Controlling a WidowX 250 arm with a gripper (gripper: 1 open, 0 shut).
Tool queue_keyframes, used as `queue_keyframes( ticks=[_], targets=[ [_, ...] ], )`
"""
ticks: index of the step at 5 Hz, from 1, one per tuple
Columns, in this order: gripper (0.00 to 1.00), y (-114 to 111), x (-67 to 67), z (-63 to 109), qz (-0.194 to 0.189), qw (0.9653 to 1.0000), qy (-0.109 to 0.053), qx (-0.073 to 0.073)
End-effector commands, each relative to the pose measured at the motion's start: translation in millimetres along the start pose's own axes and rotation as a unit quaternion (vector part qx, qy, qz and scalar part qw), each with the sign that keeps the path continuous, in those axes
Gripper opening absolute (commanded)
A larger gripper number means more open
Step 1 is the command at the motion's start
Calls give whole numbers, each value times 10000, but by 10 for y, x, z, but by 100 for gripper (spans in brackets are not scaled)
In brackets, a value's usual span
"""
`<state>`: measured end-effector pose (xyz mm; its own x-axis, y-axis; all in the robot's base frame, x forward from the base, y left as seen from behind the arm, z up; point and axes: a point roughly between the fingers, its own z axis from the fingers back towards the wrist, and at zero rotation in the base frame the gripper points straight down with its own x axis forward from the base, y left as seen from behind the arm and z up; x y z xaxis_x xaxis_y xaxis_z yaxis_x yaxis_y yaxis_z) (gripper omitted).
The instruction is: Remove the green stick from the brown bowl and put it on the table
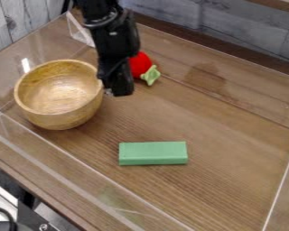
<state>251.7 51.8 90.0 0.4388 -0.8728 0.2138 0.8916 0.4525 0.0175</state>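
The green stick (153, 152) is a flat green block lying on the wooden table (219, 117), in front of the brown bowl (60, 93). The bowl is wooden and looks empty. My gripper (118, 88) hangs pointing down just right of the bowl's rim, well behind the green stick. Its black fingers are shut and hold nothing.
A red strawberry-like toy (141, 67) with a green leaf lies right behind the gripper. Clear plastic walls (62, 171) fence the table at the front and sides. A grey plank wall stands at the back.
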Motion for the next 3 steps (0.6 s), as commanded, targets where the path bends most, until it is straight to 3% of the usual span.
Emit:
queue_keyframes(
  ticks=[1, 2, 3],
  targets=[
    [0, 51, 21, 149, -161, 9994, -179, 233],
    [0, 31, 52, 177, -363, 9989, -265, 156],
    [0, 154, -44, 231, -327, 9989, -327, 123]
  ],
)
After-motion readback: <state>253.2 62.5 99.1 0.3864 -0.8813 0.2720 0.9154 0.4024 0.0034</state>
